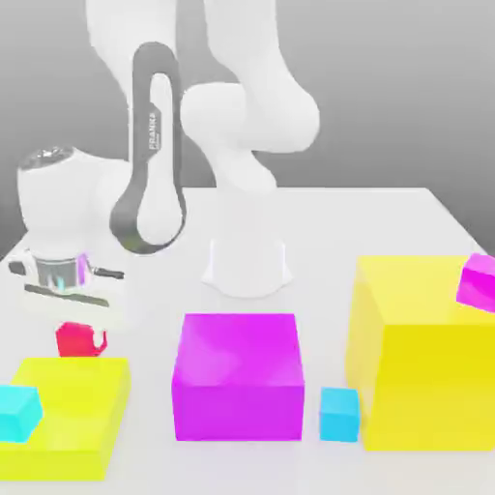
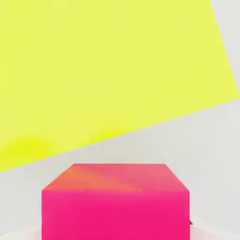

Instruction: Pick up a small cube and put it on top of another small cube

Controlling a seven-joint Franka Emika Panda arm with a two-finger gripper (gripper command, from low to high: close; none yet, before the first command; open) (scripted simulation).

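Claw hung from the white arm at the exterior view's left, pinched narrow around the small red cube, which sat low over the white desk, just behind the flat yellow block. Whether the cube had left the desk I could not tell from there. A small cyan cube rested on that yellow block's near corner, and to my eye it was the closest perch for the red one. Further along stood the big magenta block, then a second small cyan cube on the desk, touching or just beside the tall yellow block, which carried a small magenta cube tilted at its far edge.

From the hand view, the small red cube sat square and centred, with the flat yellow block spread beyond it and a strip of desk between.

To do this step well, I judged the arm should lift straight up before travelling, high enough to pass over the yellow block's edge, then come down squarely on the chosen cube. The target is small, so an off-centre release could tip the red cube off. The big magenta block stands in the way only if the arm heads for the farther cyan cube.
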